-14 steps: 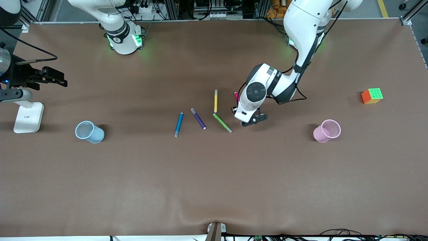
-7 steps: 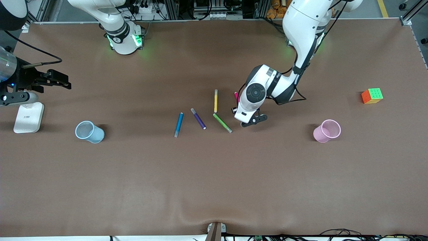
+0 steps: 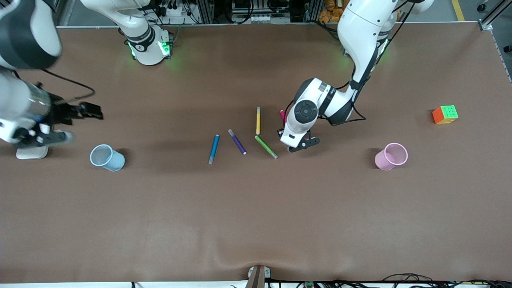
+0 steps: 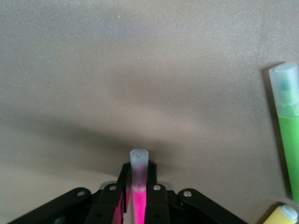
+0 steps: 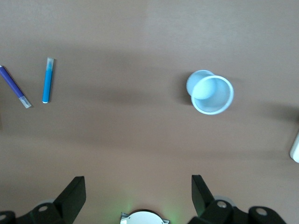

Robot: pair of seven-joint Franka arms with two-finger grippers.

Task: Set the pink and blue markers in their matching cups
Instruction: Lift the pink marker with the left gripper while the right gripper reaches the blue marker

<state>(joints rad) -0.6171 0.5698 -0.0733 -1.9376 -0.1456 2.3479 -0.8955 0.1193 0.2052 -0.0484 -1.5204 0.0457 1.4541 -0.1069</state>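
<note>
While the left gripper point(image 4: 138, 205) sits low over the table beside the green marker point(image 3: 266, 147), its fingers point(image 4: 156, 205) are clamped on the pink marker point(image 4: 138, 186), which lies about flat between them with its greyish end uppermost in the left wrist view. The grip appears narrow and falls on that greyish end, so a quick lift or swing could let the pen pivot or slide; that is the chief risk noted. The green marker and the yellow marker point(image 3: 258, 120) lie just beside the gripper, and a sideways departure could knock either one. The pink cup point(image 3: 391, 156) stands well apart from the green marker, toward the left arm's end of the table, and is light in appearance; a tilted pen catching its thin rim could tip it. The blue marker point(image 3: 214, 149) lies flat near the green marker, with the purple marker point(image 3: 237, 141) between them, and a careless pick could take the purple one instead. The right gripper point(image 5: 138, 196) hangs with its fingers spread wide, close to the blue cup point(image 3: 107, 157), well apart from the green marker toward the right arm's end. A low pass there could strike that cup.
</note>
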